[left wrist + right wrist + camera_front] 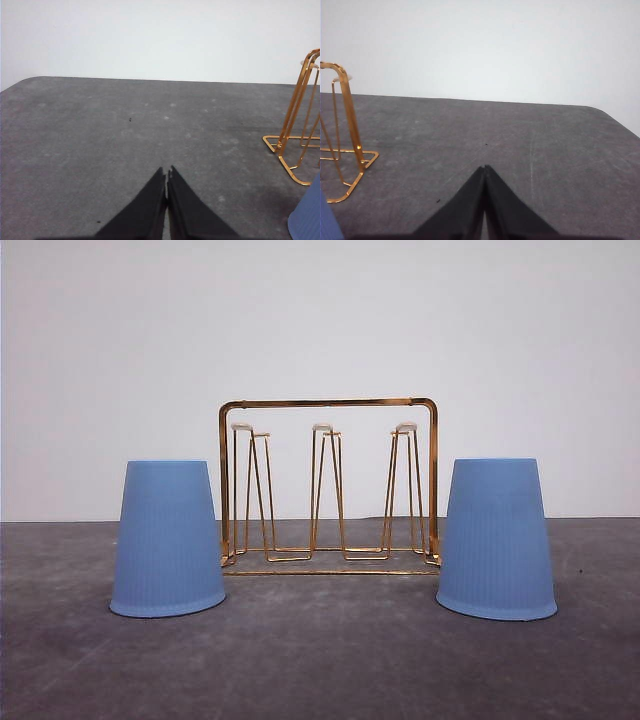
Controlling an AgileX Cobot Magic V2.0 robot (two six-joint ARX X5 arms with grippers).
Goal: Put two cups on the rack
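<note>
Grey table [320,660] with a white wall [320,320] behind. Gold wire rack [330,485] stands upright mid-table well short of the far edge, arched frame over narrow white-tipped prongs, flat base on the surface, nothing hung on it. Left cup [167,538] sits upside down just left of the rack and a bit nearer the camera, its side overlapping the frame edge in the front view; touching or not, cannot tell. Right cup [496,538] sits upside down just right of the rack, same way. Both cups light blue, ribbed, upright on their rims. Left gripper [166,175] hovers over bare table, fingers pressed together, holding nothing. Right gripper [484,170] likewise closed tip to tip, empty, over bare table
</note>
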